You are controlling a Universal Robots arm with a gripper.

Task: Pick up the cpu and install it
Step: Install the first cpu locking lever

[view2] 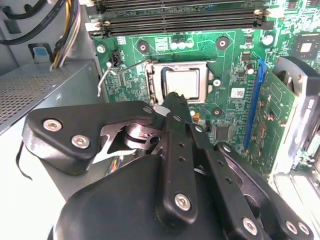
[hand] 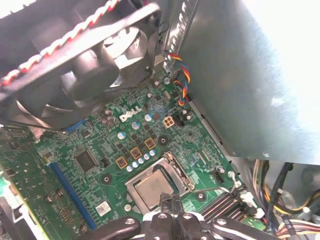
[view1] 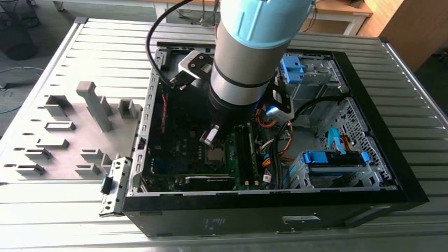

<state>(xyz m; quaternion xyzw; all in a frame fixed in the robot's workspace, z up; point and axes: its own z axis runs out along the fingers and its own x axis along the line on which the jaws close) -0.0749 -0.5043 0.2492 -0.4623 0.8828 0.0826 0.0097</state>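
The cpu (view2: 182,82) is a small square chip with a dull tan-grey face. It lies flat in the socket of the green motherboard (view2: 235,55), inside the open computer case (view1: 364,173). The same cpu (hand: 150,189) shows in the first wrist view, and in the exterior view the cpu (view1: 215,154) sits just below the arm's end. My gripper (view2: 175,100) hangs close over the chip's near edge, fingers together with nothing seen between them. Its tip (hand: 170,200) overlaps the socket's rim. The thin wire socket lever (view2: 107,75) stands raised beside the socket.
Black memory slots (view2: 180,20) run beside the socket. A blue-edged expansion card (view2: 255,105) stands on the other side. A large fan (hand: 85,65) and bundled cables (hand: 180,80) sit near the case wall. Grey plastic fixtures (view1: 94,105) stand on the table at the exterior view's left.
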